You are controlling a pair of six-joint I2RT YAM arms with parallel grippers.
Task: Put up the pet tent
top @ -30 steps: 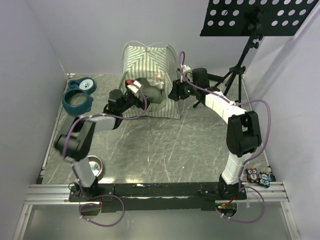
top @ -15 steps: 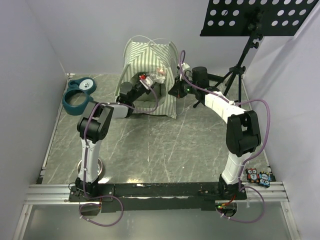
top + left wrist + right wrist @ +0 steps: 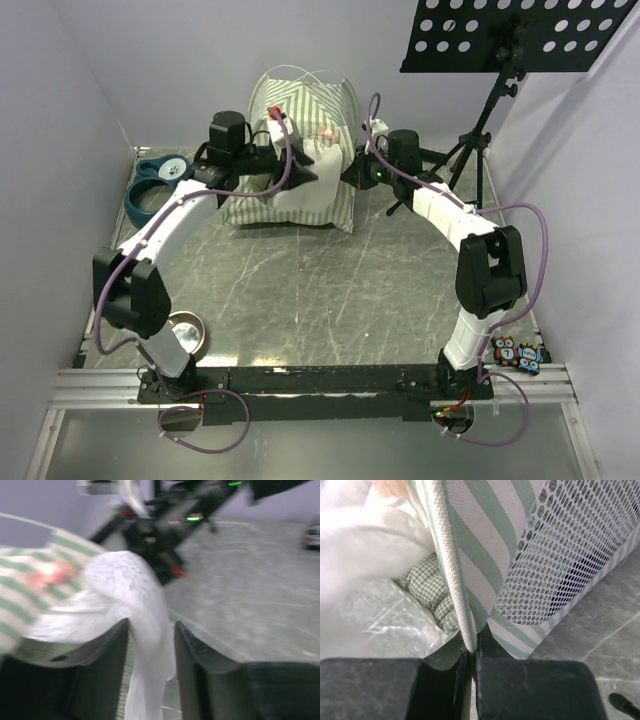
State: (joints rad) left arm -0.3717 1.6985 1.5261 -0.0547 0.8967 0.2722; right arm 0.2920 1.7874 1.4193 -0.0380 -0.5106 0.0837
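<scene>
Nearest me, a steel bowl (image 3: 186,330) sits by the left arm's base. Further out, my left gripper (image 3: 150,650) has its jaws opening around a fold of white fabric (image 3: 135,580), though that view is blurred. My right gripper (image 3: 472,652) is pinched tight on the corded edge of the pet tent (image 3: 480,540), beside its mesh panel (image 3: 560,555). A green-checked cushion (image 3: 427,592) lies inside. The tent stands at the table's far middle, by the back wall.
</scene>
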